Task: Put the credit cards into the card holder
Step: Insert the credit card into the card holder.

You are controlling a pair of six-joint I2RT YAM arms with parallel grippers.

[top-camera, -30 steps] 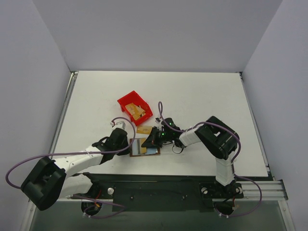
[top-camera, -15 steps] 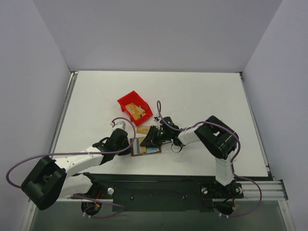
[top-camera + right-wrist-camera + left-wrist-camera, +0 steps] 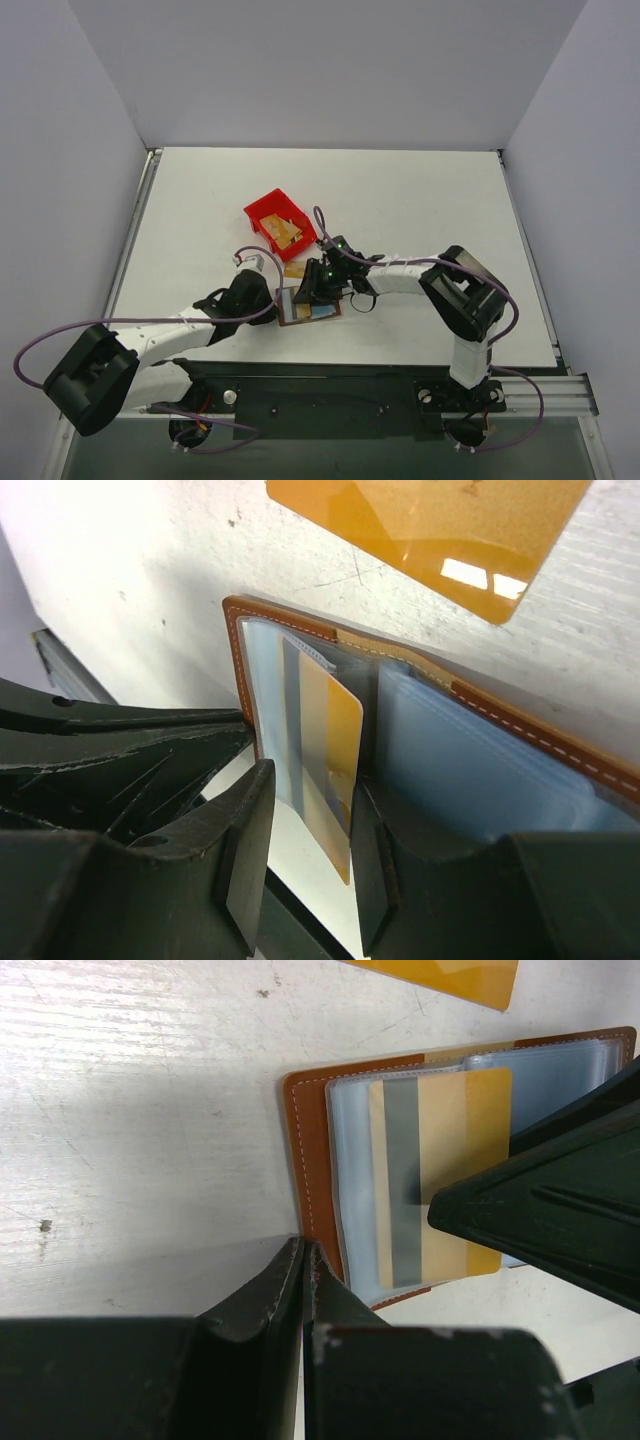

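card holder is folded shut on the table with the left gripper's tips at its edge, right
No: the card holder lies open, not folded shut, with a striped gold card partly in its clear pocket; the left wrist view shows it. The left gripper does have its tips at the holder's edge.

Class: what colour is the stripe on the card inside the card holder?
The stripe is grey, on a gold card; clearest in left wrist view.
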